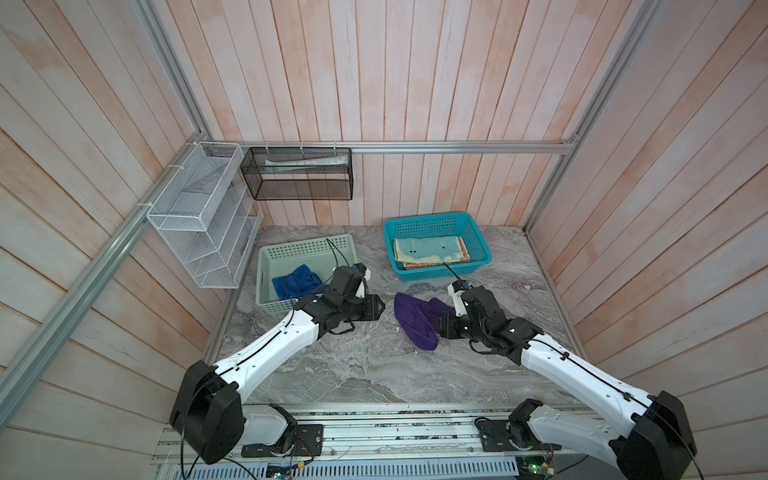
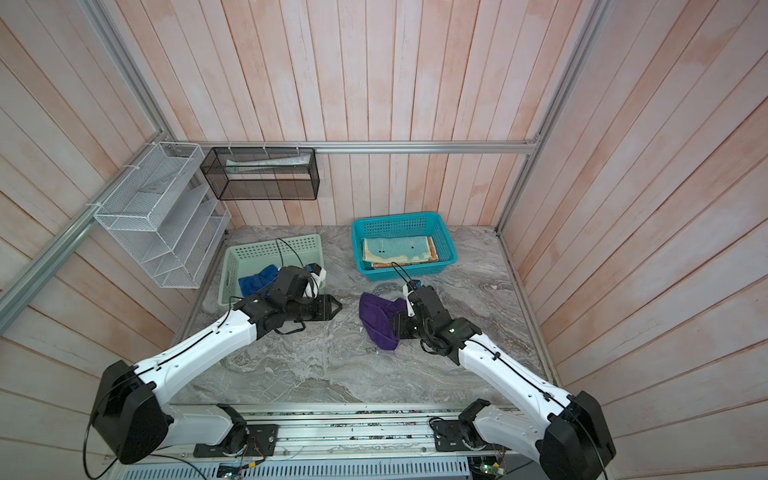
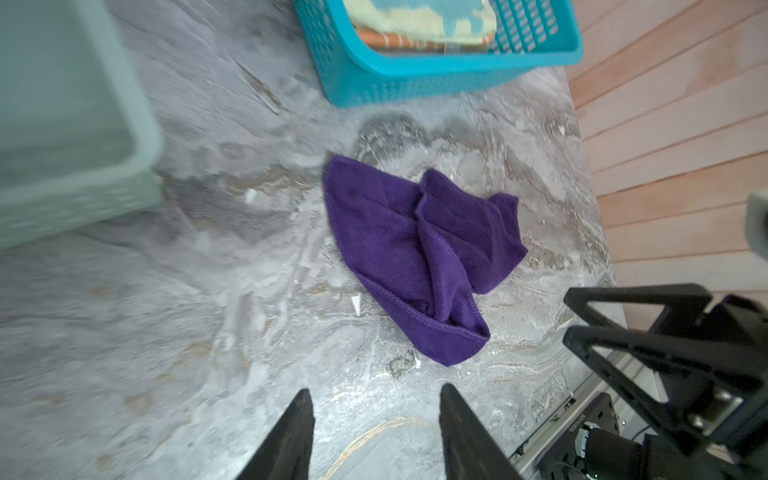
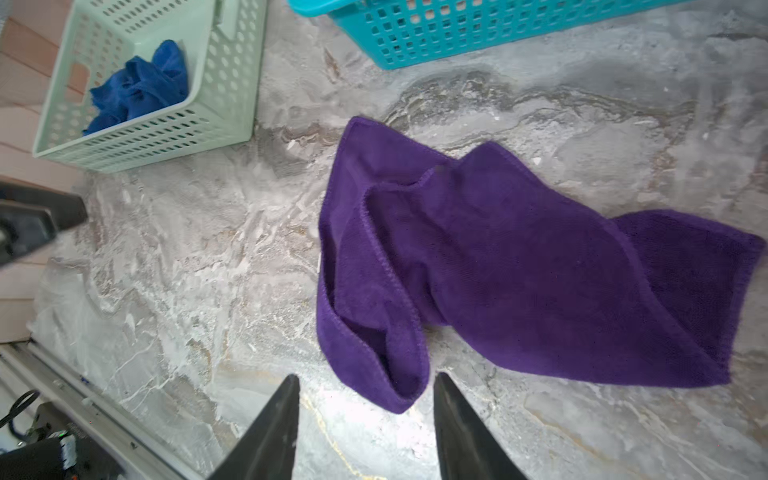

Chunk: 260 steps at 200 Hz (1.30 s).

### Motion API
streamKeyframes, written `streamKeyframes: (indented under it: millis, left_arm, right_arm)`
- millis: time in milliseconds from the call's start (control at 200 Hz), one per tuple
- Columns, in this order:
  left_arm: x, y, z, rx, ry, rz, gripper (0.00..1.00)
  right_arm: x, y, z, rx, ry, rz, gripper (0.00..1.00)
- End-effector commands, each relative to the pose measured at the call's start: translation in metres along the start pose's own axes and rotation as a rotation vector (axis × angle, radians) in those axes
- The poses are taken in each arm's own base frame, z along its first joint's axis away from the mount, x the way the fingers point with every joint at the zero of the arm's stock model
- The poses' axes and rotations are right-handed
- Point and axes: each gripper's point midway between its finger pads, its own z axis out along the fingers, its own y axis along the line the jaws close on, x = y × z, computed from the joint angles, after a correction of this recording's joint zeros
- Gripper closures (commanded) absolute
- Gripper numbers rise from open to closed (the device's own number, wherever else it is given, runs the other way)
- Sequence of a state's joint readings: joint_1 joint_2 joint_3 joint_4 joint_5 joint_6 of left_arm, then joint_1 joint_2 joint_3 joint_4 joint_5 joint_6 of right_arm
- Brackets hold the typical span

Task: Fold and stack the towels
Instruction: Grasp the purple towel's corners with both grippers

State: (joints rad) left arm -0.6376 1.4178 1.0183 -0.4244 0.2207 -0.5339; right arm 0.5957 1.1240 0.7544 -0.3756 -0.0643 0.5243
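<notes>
**Purple towel (image 1: pixel 415 322) (image 2: pixel 376 322) unheld**

It lay crumpled on the table (image 1: pixel 332 374), right of centre in both top views. The left gripper (image 3: pixel 372 388) and right gripper (image 4: pixel 366 378) stood released, grasping nothing (the right tips flanked the towel's end). The blue towel (image 1: pixel 297 282) sat in the mint basket (image 1: pixel 305 243).

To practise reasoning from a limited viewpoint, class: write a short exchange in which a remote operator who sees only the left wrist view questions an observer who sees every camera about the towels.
Operator: The mint-green basket is a blur for me. Is anything inside it?
Observer: Yes, a crumpled blue towel lies in it.
Operator: The teal basket is cut off at my frame's edge. What else does it hold?
Observer: In both top views, only the folded stack: the teal patterned towel lying flat on the orange towel.
</notes>
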Motion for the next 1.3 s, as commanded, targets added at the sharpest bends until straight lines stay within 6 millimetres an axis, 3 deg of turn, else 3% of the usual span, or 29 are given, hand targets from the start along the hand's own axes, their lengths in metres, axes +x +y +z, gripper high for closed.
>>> streamKeyframes:
  millis: [0, 210, 285, 360, 465, 680, 820, 905, 1015, 1070, 1170, 1295]
  left_arm:
    - [0.005, -0.024, 0.036, 0.078, 0.022, 0.003, 0.49]
    - [0.033, -0.063, 0.108, 0.079, 0.159, 0.107, 0.48]
    - [0.046, -0.06, 0.128, 0.05, 0.224, 0.114, 0.63]
    - [0.059, -0.053, 0.134, 0.023, 0.267, 0.114, 0.8]
    - [0.081, -0.04, 0.123, 0.002, 0.297, 0.113, 1.0]
    - [0.12, 0.014, 0.051, -0.14, 0.268, 0.092, 1.0]
    - [0.131, 0.041, 0.015, -0.179, 0.215, 0.044, 1.0]
    - [0.124, 0.052, 0.002, -0.183, 0.167, 0.005, 0.99]
    - [0.104, 0.05, -0.007, -0.171, 0.072, 0.0, 0.72]
    - [0.091, 0.046, -0.008, -0.156, 0.034, 0.008, 0.64]
    - [0.072, 0.04, -0.004, -0.152, 0.002, 0.022, 0.63]
    - [0.058, 0.043, 0.015, -0.169, 0.012, 0.033, 0.61]
  right_arm:
    - [0.014, -0.034, 0.014, 0.089, 0.072, 0.037, 0.47]
    - [0.009, -0.091, 0.025, 0.167, 0.084, 0.158, 0.46]
    - [0.003, -0.104, 0.024, 0.186, 0.062, 0.184, 0.46]
    - [0.0, -0.112, 0.025, 0.195, 0.057, 0.193, 0.45]
    - [0.002, -0.115, 0.03, 0.195, 0.087, 0.178, 0.44]
    - [0.018, -0.115, 0.041, 0.163, 0.117, 0.205, 0.44]
    - [0.031, -0.109, 0.043, 0.145, 0.149, 0.226, 0.44]
    - [0.038, -0.104, 0.04, 0.158, 0.163, 0.224, 0.44]
    - [0.049, -0.098, 0.037, 0.146, 0.175, 0.245, 0.44]
    - [0.053, -0.096, 0.037, 0.132, 0.18, 0.259, 0.44]
    - [0.059, -0.091, 0.043, 0.104, 0.194, 0.273, 0.44]
    - [0.057, -0.067, 0.051, 0.073, 0.203, 0.232, 0.44]
